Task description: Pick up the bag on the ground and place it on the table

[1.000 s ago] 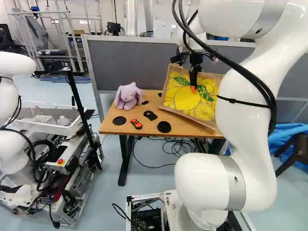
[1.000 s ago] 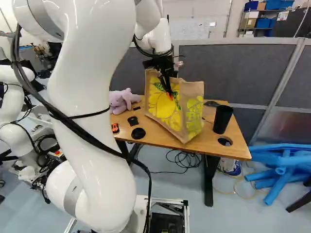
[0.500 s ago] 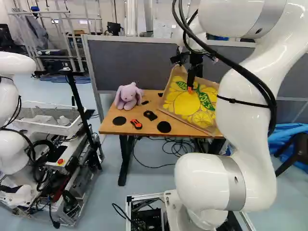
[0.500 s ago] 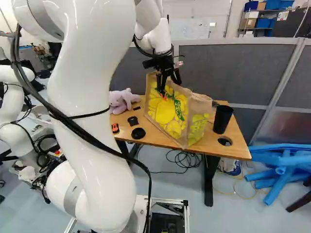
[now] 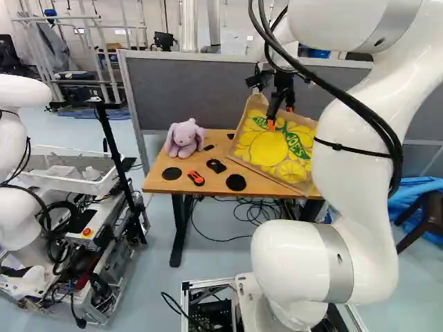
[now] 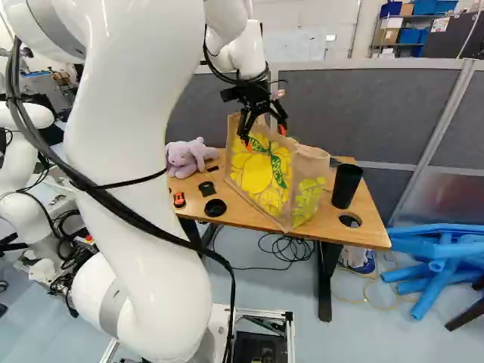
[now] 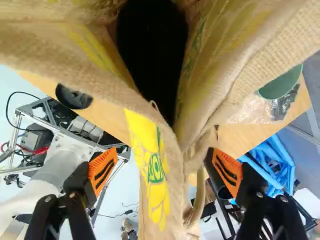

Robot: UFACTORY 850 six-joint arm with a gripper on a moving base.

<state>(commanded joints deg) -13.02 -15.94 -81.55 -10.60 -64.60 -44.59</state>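
Note:
My gripper [image 6: 265, 136] is at the top of the jute bag [image 6: 261, 178] in the right base view, its fingers spread wide. The bag, tan with yellow fruit prints, stands leaning on the wooden table [image 6: 370, 227]. In the wrist view my gripper [image 7: 165, 171] is open, an orange pad on either side of the bag's rim and side wall [image 7: 156, 185]. A looped handle [image 7: 198, 197] hangs close to one pad; whether they touch I cannot tell. The bag's dark inside lies open ahead of the fingers.
A black cup [image 6: 347, 185] stands beside the bag. A purple plush toy [image 5: 185, 137], a red-black tool [image 5: 196, 178] and black discs lie on the table. A grey partition [image 6: 363, 106] rises behind. Another robot [image 5: 21, 194] stands at the left of the left base view.
The gripper has opened and let go of the bag. The bag has settled lower on the table, its top sagging sideways. The arm has shifted slightly; the base has not moved.

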